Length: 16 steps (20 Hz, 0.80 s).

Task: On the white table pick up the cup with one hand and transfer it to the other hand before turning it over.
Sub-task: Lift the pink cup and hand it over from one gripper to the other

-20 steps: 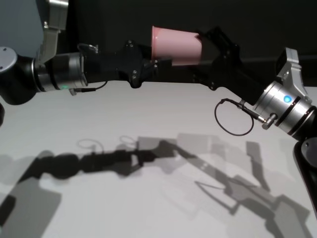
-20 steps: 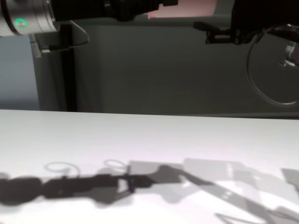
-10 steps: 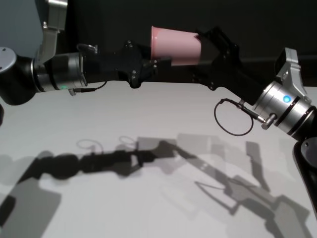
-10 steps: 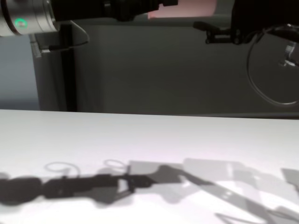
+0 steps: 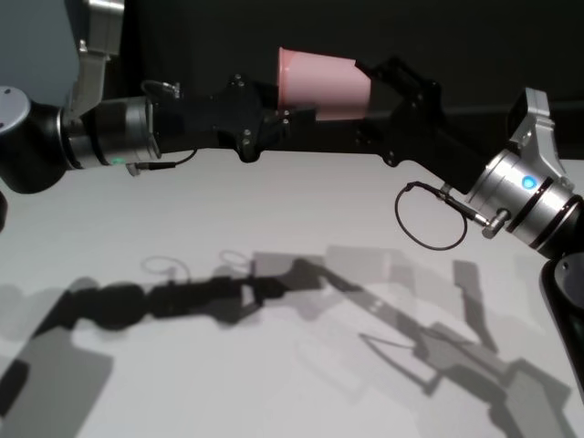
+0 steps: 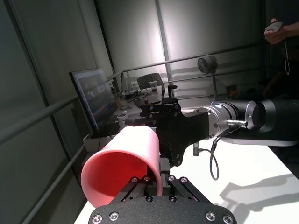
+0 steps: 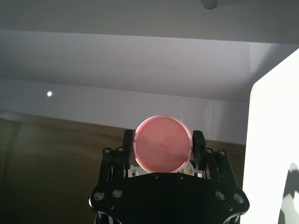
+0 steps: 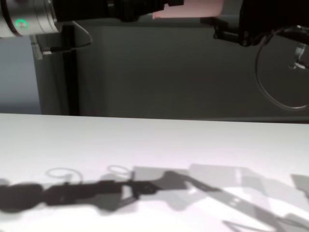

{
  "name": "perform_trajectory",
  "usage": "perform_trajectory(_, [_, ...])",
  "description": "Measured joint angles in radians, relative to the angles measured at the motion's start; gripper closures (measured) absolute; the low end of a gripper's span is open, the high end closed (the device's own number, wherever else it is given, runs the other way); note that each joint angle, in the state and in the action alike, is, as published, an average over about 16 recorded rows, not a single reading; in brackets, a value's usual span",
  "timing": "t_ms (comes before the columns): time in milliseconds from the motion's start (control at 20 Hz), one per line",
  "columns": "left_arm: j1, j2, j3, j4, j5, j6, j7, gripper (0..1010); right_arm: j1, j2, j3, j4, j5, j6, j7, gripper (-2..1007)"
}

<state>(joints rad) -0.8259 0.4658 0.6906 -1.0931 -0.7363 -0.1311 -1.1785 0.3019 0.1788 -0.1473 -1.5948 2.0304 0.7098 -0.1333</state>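
the cup [image 5: 321, 84] aloft on its side; rim clenched by left gripper [image 5: 285, 119] jaws; base between right gripper [image 7: 163, 145] jaws

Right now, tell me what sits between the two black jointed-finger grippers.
The small pink plastic cup lies sideways, held up in the air between the left gripper and the right gripper; the head view shows it.

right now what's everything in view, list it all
cup: one, pink, held on its side in the air above the table, between the two grippers
white table: one, white, below both arms, crossed by their shadows
monitor: one, dark, on a desk in the background of the left wrist view
left gripper: one, black, shut on the cup's rim end
right gripper: one, black, fingers at either side of the cup's base end
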Motion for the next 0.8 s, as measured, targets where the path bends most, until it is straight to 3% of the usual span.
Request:
perform_trajectory(300, [0.000,0.000,0.000,0.000,0.000,0.000,0.000,958,0.000,0.000,0.001,0.001,-0.001,0.001,0.000,264])
perform_trajectory(800, [0.000,0.000,0.000,0.000,0.000,0.000,0.000,913,0.001,-0.001,0.001,0.001,-0.002,0.001,0.001,269])
